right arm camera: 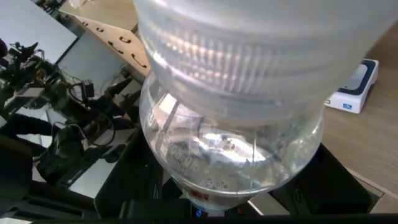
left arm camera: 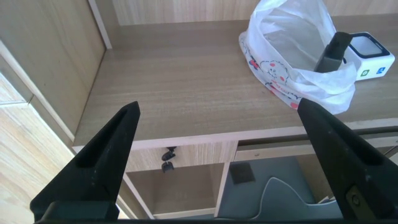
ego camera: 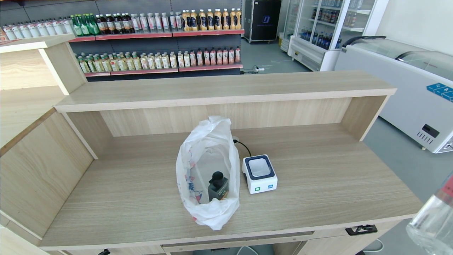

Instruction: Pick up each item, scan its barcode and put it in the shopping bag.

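Right jaws grip a clear plastic bottle (ego camera: 432,223), left jaws gape empty; its barcode should squarely face the white box scanner (ego camera: 259,173) before bagging.

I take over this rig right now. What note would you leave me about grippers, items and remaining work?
Left gripper: open, empty, near the counter's front left edge.
Right gripper: shut on the clear bottle, off the counter's right front corner.
Shopping bag stands mid-counter, scanner beside it on its right.
Done: one dark item in the bag.
To do: scan the bottle, bag it.
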